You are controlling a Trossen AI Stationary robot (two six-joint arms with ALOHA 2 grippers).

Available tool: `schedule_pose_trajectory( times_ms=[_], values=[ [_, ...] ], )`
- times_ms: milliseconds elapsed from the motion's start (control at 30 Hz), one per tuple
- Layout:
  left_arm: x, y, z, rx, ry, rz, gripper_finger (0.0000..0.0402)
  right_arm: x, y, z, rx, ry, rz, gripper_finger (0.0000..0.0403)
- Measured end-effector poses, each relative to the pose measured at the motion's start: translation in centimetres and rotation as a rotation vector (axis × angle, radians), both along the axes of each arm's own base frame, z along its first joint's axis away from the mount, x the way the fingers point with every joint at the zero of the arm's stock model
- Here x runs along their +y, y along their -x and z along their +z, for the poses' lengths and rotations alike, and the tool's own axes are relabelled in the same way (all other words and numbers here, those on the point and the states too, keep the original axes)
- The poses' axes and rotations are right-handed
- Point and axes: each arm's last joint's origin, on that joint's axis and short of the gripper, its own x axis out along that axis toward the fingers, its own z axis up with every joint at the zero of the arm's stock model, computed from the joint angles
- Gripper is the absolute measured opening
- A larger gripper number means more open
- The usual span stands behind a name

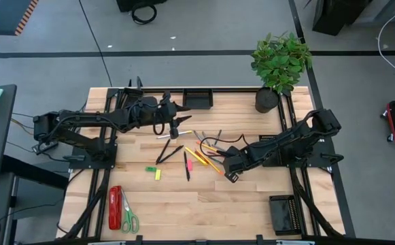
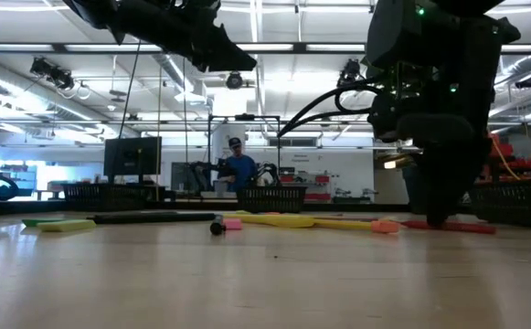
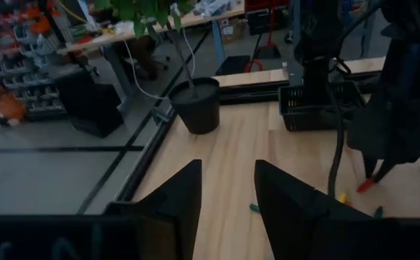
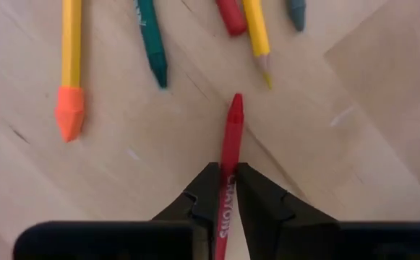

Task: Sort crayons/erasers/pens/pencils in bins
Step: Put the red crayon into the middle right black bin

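Wooden boards make up the table (image 1: pixel 251 211), and everything is set on it. Three black mesh bins are seen from above: one bin (image 1: pixel 198 100) at the far edge, another bin (image 1: pixel 282 213) near the front right corner and a third at the right, partly under the right arm. A potted plant (image 1: pixel 279 64) is placed at the far right corner. A red stapler (image 1: pixel 115 207) and green-handled scissors (image 1: pixel 128 218) are laid at the front left.

The left gripper (image 3: pixel 225 189) is held up above the far left part of the table, and its fingers are spread apart with nothing between them.

The right gripper (image 4: pixel 224 189) is lowered to the wood near the middle, and its fingers are pressed shut on a red crayon (image 4: pixel 230 155), which lies flat on the table.

Pens (image 1: pixel 186 165), pencils (image 1: pixel 211 162) and small bright erasers (image 1: pixel 158 174) are scattered in the middle of the table, outside the bins.
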Motion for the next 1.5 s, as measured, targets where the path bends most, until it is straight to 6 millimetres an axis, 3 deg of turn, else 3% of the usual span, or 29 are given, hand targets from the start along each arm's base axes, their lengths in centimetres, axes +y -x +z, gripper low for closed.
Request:
schedule_pose_trajectory(
  times_ms=[167, 333, 433, 567, 733, 867, 1000, 1500],
  values=[
    [0.0, -0.1, 0.7, -0.041, -0.118, -0.016, 0.0141, 0.4, 0.1, 0.1, -0.028, 0.069, -0.015, 0.0051],
    [0.2, -0.2, 1.7, -0.122, -0.193, 0.018, 0.0132, 2.2, 0.7, 0.4, -0.15, 0.299, -0.054, 0.0051],
    [0.2, -0.1, 1.6, -0.109, -0.202, 0.037, 0.0129, 3.2, 1.1, 0.4, -0.192, 0.314, -0.084, 0.006],
    [0.3, -0.1, 1.2, -0.064, -0.197, 0.056, 0.0131, 5.0, 1.9, 0.5, -0.251, 0.312, -0.114, 0.0097],
    [0.4, 0.0, 1.1, -0.052, -0.191, 0.064, 0.0138, 7.0, 4.6, 0.0, -0.44, 0.502, -0.145, 0.0159],
    [0.4, 0.0, 0.9, -0.043, -0.153, 0.068, 0.0138, 7.4, 7.2, -2.0, -0.606, 0.519, -0.212, 0.0182],
    [0.4, 0.1, 0.4, -0.006, -0.102, 0.072, 0.0134, 7.5, 8.5, -3.3, -0.687, 0.511, -0.176, 0.0181],
    [0.4, 0.0, 0.8, -0.063, -0.089, 0.079, 0.0129, 6.4, 7.3, -3.8, -0.537, 0.502, -0.083, 0.0163]
  ],
)
